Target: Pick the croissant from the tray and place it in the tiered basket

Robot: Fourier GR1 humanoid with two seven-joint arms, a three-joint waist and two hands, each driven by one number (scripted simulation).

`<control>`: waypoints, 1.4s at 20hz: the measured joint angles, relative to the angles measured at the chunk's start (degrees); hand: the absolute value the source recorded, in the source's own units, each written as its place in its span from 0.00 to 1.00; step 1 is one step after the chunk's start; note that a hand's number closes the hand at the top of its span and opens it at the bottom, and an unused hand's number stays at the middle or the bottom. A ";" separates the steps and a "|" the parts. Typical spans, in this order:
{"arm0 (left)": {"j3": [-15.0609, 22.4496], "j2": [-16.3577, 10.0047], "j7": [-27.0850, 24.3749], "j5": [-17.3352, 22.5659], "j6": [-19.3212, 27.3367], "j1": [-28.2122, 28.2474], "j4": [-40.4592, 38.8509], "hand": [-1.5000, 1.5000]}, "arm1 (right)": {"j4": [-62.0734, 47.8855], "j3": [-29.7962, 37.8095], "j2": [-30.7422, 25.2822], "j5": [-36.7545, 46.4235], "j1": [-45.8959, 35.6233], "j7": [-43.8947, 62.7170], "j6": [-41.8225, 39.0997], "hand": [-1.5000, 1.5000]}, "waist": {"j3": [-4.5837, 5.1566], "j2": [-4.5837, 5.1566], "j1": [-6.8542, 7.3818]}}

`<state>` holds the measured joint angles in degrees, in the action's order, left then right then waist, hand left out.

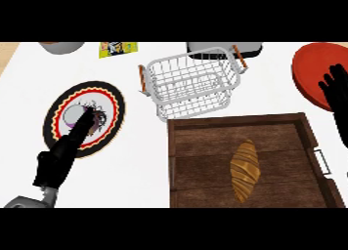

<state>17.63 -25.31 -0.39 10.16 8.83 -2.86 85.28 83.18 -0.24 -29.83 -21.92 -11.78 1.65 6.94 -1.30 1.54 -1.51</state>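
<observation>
A golden-brown croissant (244,169) lies lengthwise on the dark wooden tray (198,146), near its middle. Behind the tray stands the white wire tiered basket (191,83) with brown handles, and nothing shows inside it. My right hand (343,105) is at the right edge of the view, fingers straight and pointing up, beside the tray's right rim and apart from the croissant. My left hand (61,156) is at the lower left with straight fingers reaching over a patterned plate (108,105). Neither hand holds anything.
A red round plate (314,68) lies at the back right, partly behind my right hand. A grey object (61,47) and a yellow card (118,49) sit at the back left. A dark appliance (249,49) stands behind the basket.
</observation>
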 measured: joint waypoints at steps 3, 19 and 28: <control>-0.32 1.27 -0.55 0.03 -0.78 -1.72 -1.35 0.50 | -0.40 -1.11 4.34 2.72 -0.71 1.63 6.88 0.00 | 0.72 -0.75 0.78; -1.77 7.47 -5.76 3.44 -4.35 -3.30 -6.03 0.50 | -3.95 -18.62 20.97 33.90 -6.76 14.59 47.10 0.00 | 1.58 -1.93 1.08; -2.07 7.84 -6.03 3.27 -4.15 -3.18 -7.13 0.50 | -7.69 -28.21 8.23 44.31 -7.09 39.36 28.18 0.00 | 2.39 -2.69 0.00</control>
<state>15.56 -17.47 -6.42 13.43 4.68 -6.03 78.15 75.49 -28.44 -21.60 22.39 -18.87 41.01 35.12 1.08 -1.15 -1.51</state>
